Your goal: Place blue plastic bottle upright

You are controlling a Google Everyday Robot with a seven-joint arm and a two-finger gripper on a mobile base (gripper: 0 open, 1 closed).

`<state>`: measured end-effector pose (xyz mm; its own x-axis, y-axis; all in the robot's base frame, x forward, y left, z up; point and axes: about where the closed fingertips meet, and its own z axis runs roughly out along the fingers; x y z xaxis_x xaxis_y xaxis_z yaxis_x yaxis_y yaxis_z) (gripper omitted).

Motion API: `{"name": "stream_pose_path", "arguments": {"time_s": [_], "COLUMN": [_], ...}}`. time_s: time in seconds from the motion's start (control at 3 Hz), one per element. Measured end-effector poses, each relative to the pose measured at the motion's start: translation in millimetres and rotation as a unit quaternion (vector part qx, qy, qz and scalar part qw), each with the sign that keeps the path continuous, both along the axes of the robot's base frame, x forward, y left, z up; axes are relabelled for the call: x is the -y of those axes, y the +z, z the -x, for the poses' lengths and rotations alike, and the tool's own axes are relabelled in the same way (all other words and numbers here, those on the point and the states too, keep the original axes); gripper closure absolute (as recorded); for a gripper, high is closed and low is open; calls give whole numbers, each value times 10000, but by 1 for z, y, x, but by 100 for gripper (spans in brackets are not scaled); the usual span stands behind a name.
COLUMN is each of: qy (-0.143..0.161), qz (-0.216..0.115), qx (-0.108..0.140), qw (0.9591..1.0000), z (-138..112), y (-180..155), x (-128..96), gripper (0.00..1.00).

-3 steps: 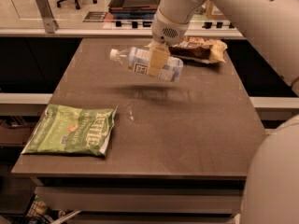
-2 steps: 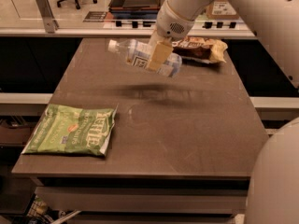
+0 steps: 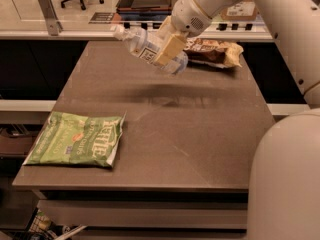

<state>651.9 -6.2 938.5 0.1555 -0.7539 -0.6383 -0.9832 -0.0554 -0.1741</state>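
The blue plastic bottle (image 3: 145, 46) is a small clear bottle with a white cap at its upper left end and a pale label. It hangs tilted in the air above the far part of the brown table (image 3: 200, 134). My gripper (image 3: 167, 48) is shut on the bottle's middle, its cream fingers (image 3: 170, 46) across the label. The bottle's base end points down to the right. Its shadow lies on the table below.
A flat green snack bag (image 3: 77, 139) lies at the table's near left. A brown snack bag (image 3: 212, 51) lies at the far right edge, just behind the gripper. My white arm fills the right side. A counter and an office chair stand beyond the table.
The gripper has lifted the bottle higher above the table, and the bottle has tilted further, cap end rising to the upper left.
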Motion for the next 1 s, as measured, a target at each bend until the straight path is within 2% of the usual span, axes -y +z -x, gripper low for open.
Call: {"name": "stream_pose_path", "arguments": {"time_s": [0.33, 0.67, 1.0], "qy": [73, 11, -25], "qz": [-480, -925, -1346], "qx": [-6, -3, -115], "qw": [9988, 9957, 9908], "z": [1, 16, 27], "y": [4, -1, -26], "x": [-5, -3, -4], "gripper": [100, 100, 100]}}
